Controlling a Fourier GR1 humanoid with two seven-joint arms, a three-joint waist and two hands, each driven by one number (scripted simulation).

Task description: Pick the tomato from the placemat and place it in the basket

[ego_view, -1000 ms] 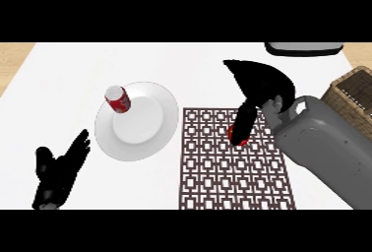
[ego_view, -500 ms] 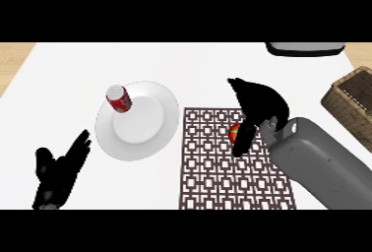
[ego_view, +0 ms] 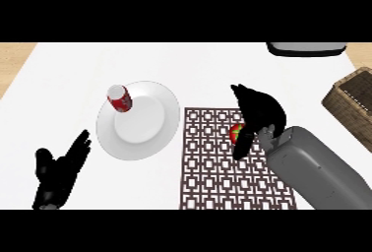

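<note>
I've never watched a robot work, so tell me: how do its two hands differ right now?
The right robot hand reaches down to the tomato on the placemat; the left robot hand holds nothing. The right robot hand's fingers are bent; the left robot hand's are straight, resting near the lower left edge. Both are black.

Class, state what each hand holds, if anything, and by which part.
The right hand holds nothing yet; it is lowering beside the tomato. The open left hand holds nothing.
</note>
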